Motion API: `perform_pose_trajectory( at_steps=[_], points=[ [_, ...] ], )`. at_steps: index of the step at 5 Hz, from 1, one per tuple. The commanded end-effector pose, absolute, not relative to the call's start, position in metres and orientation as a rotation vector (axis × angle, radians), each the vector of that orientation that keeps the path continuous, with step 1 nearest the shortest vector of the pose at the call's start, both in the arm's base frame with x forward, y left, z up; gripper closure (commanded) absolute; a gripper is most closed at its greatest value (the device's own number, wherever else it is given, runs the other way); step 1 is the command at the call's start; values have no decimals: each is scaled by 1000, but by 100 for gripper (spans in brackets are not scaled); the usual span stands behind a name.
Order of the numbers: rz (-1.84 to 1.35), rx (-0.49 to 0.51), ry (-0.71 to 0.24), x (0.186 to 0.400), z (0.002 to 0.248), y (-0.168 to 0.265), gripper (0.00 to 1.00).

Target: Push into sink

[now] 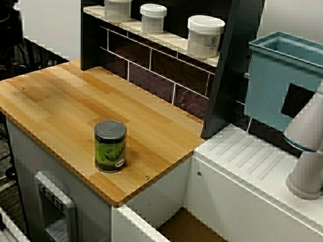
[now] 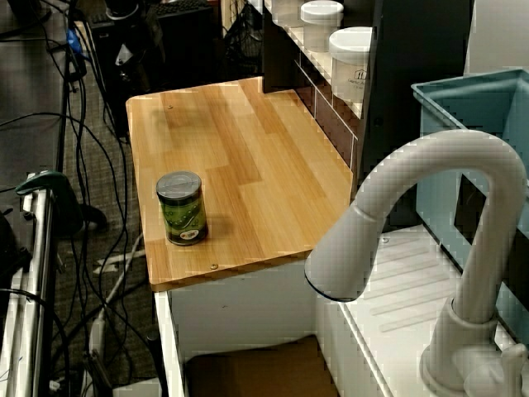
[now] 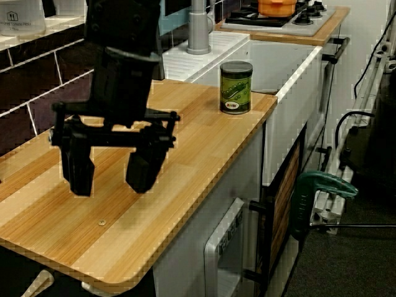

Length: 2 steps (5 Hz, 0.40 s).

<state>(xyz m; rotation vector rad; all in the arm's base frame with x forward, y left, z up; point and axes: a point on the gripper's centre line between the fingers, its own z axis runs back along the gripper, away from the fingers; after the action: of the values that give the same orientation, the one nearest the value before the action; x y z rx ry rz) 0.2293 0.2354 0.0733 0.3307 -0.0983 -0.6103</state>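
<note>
While the black gripper hangs above the near end of the wooden counter, its two blocky fingers stand apart, holding nothing. The can (green label, grey metal lid) stands upright near the counter's edge beside the white-walled sink.

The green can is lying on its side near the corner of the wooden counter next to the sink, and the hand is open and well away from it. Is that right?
Not quite. The green can is standing upright, lid on top, as the view from above shows. The rest holds: it sits near the corner of the wooden counter next to the sink, and the hand is open and well away from it.
</note>
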Motion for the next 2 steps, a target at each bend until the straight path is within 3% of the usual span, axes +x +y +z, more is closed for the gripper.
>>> perform_pose_trajectory(
  at_steps=[1,2],
  points=[
    [-762,158,-171,214,97,202,0],
    [-802,116,-162,206,96,180,0]
  ],
)
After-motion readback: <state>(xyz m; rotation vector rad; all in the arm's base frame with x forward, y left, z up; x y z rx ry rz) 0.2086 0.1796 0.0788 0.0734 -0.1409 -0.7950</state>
